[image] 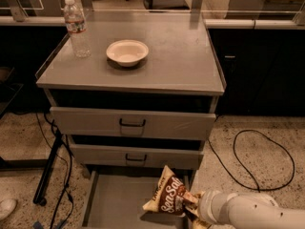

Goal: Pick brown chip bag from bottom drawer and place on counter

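Lifting step in hand: gripper [191,205], low right by the bottom drawer [114,206], is clamping the brown chip bag [167,197] at its right edge; the bag is hanging tilted just above the drawer floor. Next move is likely calling for a raise past the upper drawers [132,123] onto the worktop [181,56]. Counting: one bag, one bowl [127,52], one bottle [76,28], two upper drawers.

We see a dim, warm scene lit from overhead. The gripper [190,205], low at the right, clamps the brown chip bag [167,198], and the pale arm [257,214] behind it catches the brightest light. High above the gripper and to its left, the counter [176,56] has a soft sheen, and the bowl [127,52] throws a short shadow. Just left of the gripper, the bottom drawer [114,204] lies in the cabinet's shade. The gaps above the upper drawers [133,123] go nearly black.
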Robot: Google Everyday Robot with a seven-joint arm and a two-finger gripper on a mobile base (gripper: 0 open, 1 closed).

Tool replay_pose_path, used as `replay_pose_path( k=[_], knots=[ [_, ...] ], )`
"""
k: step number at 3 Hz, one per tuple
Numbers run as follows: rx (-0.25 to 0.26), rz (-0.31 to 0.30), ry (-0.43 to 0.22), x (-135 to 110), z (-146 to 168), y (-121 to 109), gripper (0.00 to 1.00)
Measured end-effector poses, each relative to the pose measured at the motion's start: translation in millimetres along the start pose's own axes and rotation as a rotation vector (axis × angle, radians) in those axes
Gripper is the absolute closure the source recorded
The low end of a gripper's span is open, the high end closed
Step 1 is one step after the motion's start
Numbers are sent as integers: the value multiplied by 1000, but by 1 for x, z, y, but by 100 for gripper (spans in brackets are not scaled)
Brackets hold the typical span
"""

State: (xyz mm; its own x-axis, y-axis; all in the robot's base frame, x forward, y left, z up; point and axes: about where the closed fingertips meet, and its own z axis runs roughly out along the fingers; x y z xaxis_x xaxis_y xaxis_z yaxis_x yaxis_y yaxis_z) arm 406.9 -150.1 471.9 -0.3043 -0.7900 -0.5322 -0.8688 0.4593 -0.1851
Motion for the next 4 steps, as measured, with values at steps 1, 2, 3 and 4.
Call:
replay_pose_path(
  k=[1, 2, 3, 4],
  knots=[
    [6, -13, -9, -20, -12, -7, 100],
    [17, -38, -24, -45, -33, -11, 100],
    [50, -61, -58, -67, -59, -18, 100],
    [53, -60, -60, -66, -61, -17, 100]
  ],
)
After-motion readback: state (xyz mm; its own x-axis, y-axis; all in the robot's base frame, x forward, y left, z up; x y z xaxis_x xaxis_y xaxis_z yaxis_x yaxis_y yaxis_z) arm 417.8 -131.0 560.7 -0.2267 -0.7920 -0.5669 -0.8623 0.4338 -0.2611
